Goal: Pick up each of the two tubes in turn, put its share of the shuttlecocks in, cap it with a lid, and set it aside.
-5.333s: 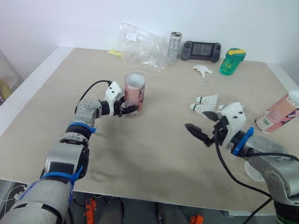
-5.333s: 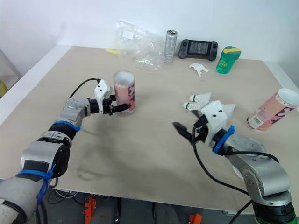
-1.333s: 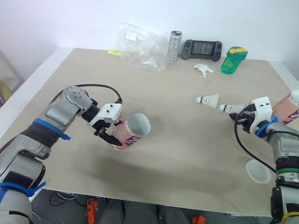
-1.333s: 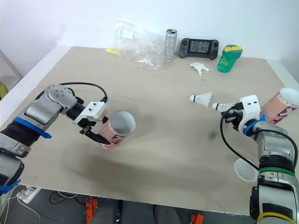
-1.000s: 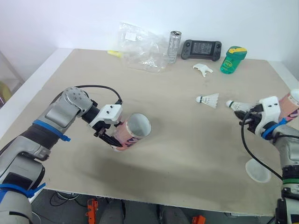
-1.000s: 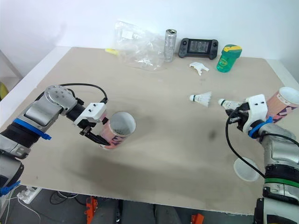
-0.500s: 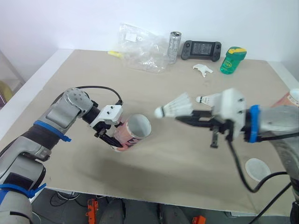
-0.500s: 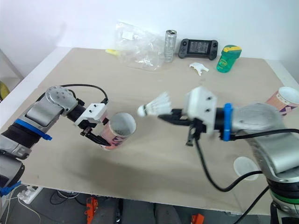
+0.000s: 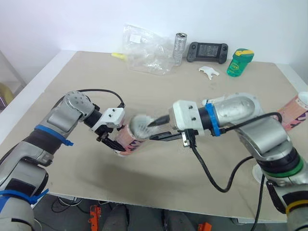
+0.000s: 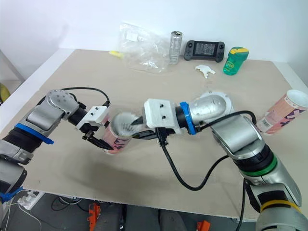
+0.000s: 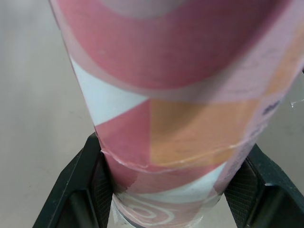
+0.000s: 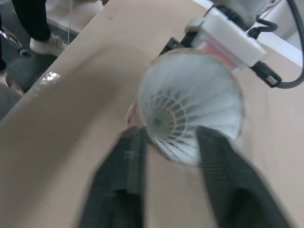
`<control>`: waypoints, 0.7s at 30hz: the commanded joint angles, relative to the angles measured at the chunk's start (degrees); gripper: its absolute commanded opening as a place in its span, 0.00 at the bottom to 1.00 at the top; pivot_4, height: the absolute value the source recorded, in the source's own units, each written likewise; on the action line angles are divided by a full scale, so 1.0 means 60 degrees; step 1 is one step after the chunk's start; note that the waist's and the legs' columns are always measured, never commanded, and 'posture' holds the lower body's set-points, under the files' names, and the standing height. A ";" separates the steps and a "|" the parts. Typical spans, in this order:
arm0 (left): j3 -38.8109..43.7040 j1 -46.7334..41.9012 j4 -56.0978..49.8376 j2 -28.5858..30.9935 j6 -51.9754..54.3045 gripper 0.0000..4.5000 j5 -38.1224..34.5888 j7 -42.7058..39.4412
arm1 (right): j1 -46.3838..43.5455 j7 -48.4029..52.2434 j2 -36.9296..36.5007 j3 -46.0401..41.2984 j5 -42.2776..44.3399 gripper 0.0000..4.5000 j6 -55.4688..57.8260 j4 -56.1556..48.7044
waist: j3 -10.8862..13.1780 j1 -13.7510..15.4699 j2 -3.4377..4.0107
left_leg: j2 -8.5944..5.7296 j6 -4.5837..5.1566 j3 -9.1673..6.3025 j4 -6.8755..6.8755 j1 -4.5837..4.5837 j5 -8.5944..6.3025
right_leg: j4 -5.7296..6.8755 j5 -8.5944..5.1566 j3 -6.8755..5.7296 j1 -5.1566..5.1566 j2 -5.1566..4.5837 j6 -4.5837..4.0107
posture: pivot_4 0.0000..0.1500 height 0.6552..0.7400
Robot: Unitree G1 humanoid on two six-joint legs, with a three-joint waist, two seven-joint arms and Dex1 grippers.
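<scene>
White shuttlecock (image 12: 190,104), let go by right pincer (image 12: 171,137), at mouth of tube (image 11: 180,90) left pincer (image 11: 173,156) clamps

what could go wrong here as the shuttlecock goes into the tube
1. The shuttlecock has a skirt that looks about as wide as the mouth of the tube; it could catch on the rim and crumple instead of sliding in.
2. The left gripper holds the tube tilted, jaws clamped near its base. A push at the mouth from the right gripper might lever the tube or make it slip.
</scene>
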 commanded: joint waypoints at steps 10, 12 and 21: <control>0.0170 0.0403 -0.0489 0.0082 0.0284 0.63 0.0130 0.0013 | 0.2137 -0.2176 -0.1324 -0.3795 -0.0504 0.79 -0.0227 0.2542 | -0.0006 0.0006 -0.0015 | -0.0005 0.0002 -0.0002 -0.0009 0.0002 -0.0001 | -0.0001 0.0005 -0.0009 0.0001 -0.0004 -0.0037 | 1.00 1.00; 0.0197 0.0446 -0.0539 0.0107 0.0307 0.63 0.0134 0.0013 | 0.2625 -0.2861 -0.1357 -0.4340 -0.0879 0.79 -0.0478 0.3559 | -0.0006 0.0014 -0.0016 | -0.0007 0.0002 0.0001 -0.0005 0.0001 -0.0001 | 0.0000 0.0006 -0.0005 0.0002 -0.0005 -0.0025 | 1.00 1.00; 0.0224 0.0430 -0.0423 0.0058 0.0220 0.63 0.0243 0.0013 | 0.2817 -0.4479 -0.0577 -0.4912 -0.1661 0.79 -0.1326 0.6455 | -0.0009 -0.0042 -0.0005 | -0.0009 0.0004 0.0014 -0.0021 0.0013 -0.0002 | 0.0000 0.0016 0.0018 -0.0003 0.0001 -0.0049 | 1.00 1.00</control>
